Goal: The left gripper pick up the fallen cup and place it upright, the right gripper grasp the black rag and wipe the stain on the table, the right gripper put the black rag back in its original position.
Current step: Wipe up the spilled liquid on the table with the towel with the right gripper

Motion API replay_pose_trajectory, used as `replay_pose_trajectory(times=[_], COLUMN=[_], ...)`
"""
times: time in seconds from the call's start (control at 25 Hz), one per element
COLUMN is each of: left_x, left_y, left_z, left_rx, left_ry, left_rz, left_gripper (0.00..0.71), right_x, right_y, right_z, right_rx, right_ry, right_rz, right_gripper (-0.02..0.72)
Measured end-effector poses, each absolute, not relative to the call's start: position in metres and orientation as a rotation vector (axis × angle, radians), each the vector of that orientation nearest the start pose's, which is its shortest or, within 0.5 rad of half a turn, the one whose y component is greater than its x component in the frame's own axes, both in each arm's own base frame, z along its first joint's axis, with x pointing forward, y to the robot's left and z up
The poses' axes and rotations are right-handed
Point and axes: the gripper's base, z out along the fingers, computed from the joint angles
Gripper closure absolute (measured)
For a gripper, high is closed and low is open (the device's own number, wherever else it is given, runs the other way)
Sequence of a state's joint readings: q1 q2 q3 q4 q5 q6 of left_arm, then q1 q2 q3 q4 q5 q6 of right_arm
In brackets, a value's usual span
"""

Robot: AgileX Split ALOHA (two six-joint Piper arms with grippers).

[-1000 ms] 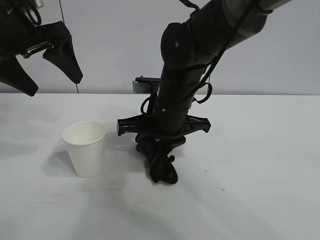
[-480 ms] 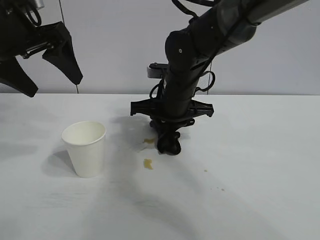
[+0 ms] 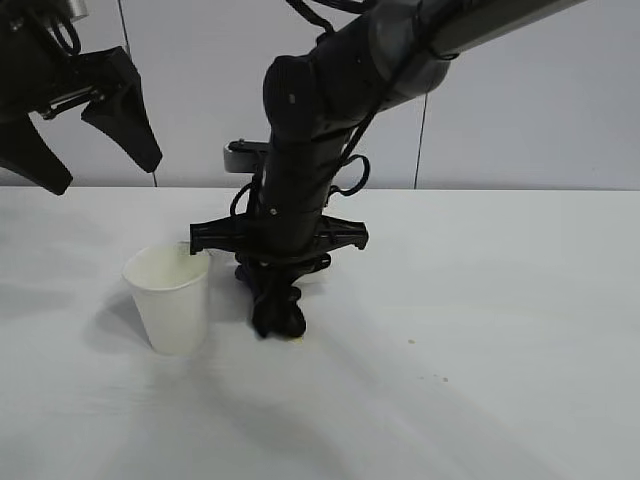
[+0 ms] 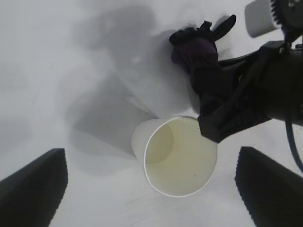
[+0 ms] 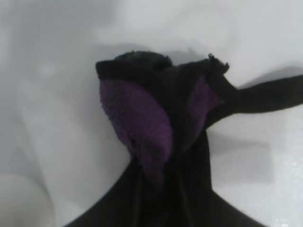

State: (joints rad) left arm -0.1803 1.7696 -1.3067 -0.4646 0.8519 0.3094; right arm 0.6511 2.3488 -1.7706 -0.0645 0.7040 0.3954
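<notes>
Rag [image 3: 277, 312] is hanging clenched in right end effector [image 3: 272, 290], pressing tabletop [image 3: 500, 300] just beside upright cup [image 3: 172, 298]; left end effector [image 3: 90, 150] is hovering released.

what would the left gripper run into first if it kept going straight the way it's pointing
Probably the cup: the open left gripper looks down into its upright mouth, so it lies first in line. Depth is unclear; the fingers might straddle the rim and reach the table.

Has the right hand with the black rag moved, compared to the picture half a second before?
Yes. The right hand, shut on the black rag, went leftward, nearer to the cup.
</notes>
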Motion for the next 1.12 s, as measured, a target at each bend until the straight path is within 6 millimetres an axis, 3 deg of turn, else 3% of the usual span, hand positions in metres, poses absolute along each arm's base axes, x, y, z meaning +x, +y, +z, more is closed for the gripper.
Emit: replay_pose_trajectory(times=[0.16, 0.36, 0.68, 0.92, 1.12], left_x=[0.357, 0.357, 0.356, 0.356, 0.356], left_y=[-0.096, -0.096, -0.096, -0.096, -0.096], left_z=[0.242, 0.242, 0.241, 0.241, 0.241], left_rx=[0.329, 0.330, 0.336, 0.336, 0.336], left_ry=[2.714, 2.714, 2.717, 2.717, 2.717], left_rz=[-0.524, -0.523, -0.517, -0.517, -0.517], left_gripper=[0.017, 0.017, 0.017, 0.017, 0.017], right_x=[0.380, 0.357, 0.328, 0.326, 0.331], right_y=[0.292, 0.274, 0.210, 0.162, 0.151], right_z=[0.113, 0.111, 0.109, 0.104, 0.106], right_rx=[-0.432, -0.426, -0.232, -0.099, -0.063], right_ry=[2.777, 2.781, 2.815, 2.817, 2.809], right_rz=[0.191, 0.186, 0.165, 0.133, 0.127], right_gripper=[0.622, 0.629, 0.629, 0.629, 0.618])
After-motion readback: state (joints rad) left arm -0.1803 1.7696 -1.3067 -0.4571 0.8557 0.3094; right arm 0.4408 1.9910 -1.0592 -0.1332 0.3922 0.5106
